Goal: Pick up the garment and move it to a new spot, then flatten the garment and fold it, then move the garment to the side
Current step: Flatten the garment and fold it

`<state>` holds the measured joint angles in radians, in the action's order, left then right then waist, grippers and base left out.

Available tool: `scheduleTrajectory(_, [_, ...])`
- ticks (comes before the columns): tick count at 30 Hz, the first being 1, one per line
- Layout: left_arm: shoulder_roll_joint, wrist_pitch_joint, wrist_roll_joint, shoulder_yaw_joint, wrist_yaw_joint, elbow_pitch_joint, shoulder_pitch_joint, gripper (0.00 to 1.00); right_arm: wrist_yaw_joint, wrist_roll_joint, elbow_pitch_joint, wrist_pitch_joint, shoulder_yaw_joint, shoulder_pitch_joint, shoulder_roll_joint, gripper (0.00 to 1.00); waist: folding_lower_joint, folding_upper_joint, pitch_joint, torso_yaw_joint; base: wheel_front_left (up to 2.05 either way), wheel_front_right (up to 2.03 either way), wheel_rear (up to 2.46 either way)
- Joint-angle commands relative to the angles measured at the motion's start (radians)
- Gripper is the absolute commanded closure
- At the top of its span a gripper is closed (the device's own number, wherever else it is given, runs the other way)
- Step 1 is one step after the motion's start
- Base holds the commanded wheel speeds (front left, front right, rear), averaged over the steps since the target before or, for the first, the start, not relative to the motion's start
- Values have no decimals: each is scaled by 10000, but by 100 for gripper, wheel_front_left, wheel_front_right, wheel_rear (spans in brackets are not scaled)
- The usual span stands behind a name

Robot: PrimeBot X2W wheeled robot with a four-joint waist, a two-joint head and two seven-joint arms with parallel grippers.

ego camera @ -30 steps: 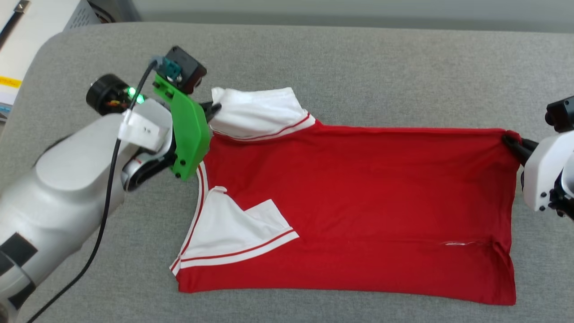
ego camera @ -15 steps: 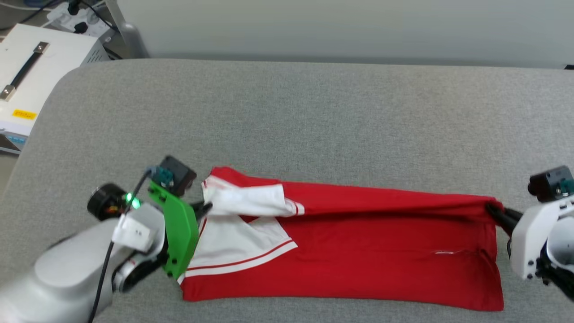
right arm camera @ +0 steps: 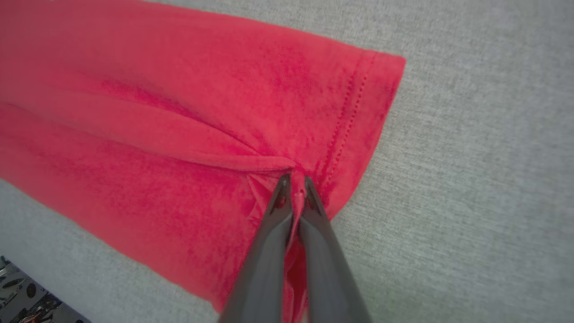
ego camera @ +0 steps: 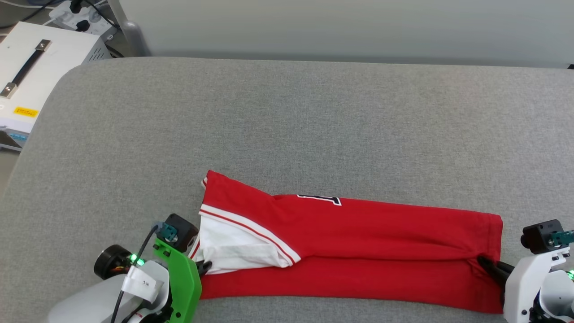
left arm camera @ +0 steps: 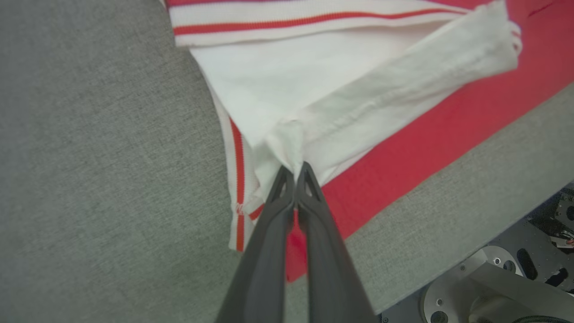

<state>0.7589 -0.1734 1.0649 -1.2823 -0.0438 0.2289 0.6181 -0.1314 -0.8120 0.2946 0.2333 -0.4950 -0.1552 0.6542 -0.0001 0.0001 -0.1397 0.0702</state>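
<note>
The garment (ego camera: pixel 358 251), a red jersey with white sleeves and striped trim, lies folded lengthwise into a long band near the front of the grey table (ego camera: pixel 287 125). A strip of black lettering (ego camera: pixel 319 199) peeks out at its far fold. My left gripper (ego camera: pixel 205 266) is shut on the white sleeve edge (left arm camera: pixel 291 148) at the band's left end. My right gripper (ego camera: pixel 486 264) is shut on the bunched red hem (right arm camera: pixel 287 172) at the right end. Both pinch cloth right at their fingertips, low over the table.
A white box with a black handle (ego camera: pixel 27 80) stands off the table's left back corner, with cables (ego camera: pixel 76 11) behind it. The table's front edge (left arm camera: pixel 448 211) runs close beside the garment, and the robot's base (left arm camera: pixel 493 278) shows below it.
Both grippers have drawn the far edge of the garment toward the front, folding it over onto the near half. The head camera also shifted between the earliest frame and the later ones.
</note>
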Motion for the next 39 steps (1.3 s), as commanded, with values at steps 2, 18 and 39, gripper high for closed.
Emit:
scheduleTrajectory(2, [-141,165,115,35,-78,261,-264,100,7,134,55,71,48,204,-187,100,1,-1,-103,-28,0,0,0])
scheduleTrajectory(18, [-284,4177,-597,1678,-2584,206,-1409,0,7,288,-1339,27,1854,988,158,0,1,-1,692,56,0,0,0])
scheduleTrajectory(39, [-2565,4351,-5750,7939,-3630,-2335,-4981,0,7,-2148,-1171,3567,3032,887,487,0,1,-1,7,815,0,0,0])
